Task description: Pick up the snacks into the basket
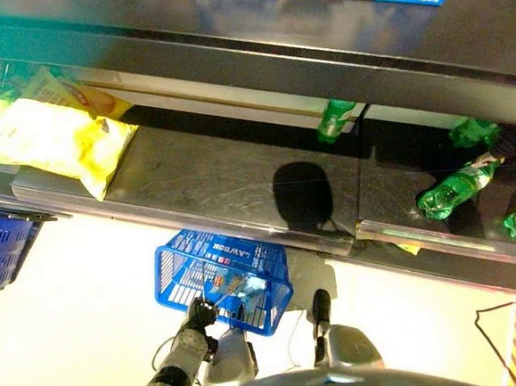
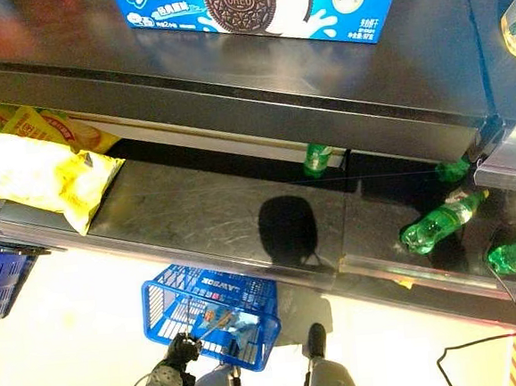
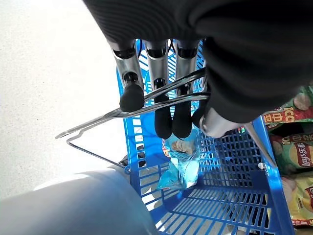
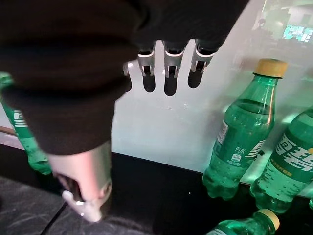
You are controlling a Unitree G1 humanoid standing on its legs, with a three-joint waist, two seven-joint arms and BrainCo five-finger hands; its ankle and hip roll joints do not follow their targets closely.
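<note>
- Left eye view: your left hand [image 1: 199, 315] is gripping the wire handles of the blue basket [image 1: 178, 259], which is hanging low in front of the dark, scuffed metal shelf [image 1: 221, 182]. A pale blue snack packet [image 1: 250, 286] is already lying inside. Glossy yellow chip bags [image 1: 53, 142] are piling at the shelf's left end, well apart from the basket; a slick bag could be slipping from the fingers on its way there.
- Right eye view: green plastic bottles [image 2: 439, 219] are lying and standing at the shelf's right end. They are round and could be rolling if knocked, and they are not snacks, so you risk picking the wrong thing there.
- Left wrist view: the fingers [image 3: 163, 115] are curling round two thin metal handles [image 3: 146, 100] over the rigid plastic lattice. The wires are smooth and narrow, so the basket could be swinging or tipping.
- Right wrist view: your right hand [image 4: 166, 66] is reaching over the shelf, open and empty, fingers straight, near upright ribbed bottles [image 4: 242, 132] before a pale back panel [image 4: 161, 127]. Reaching from here could be toppling them.
</note>
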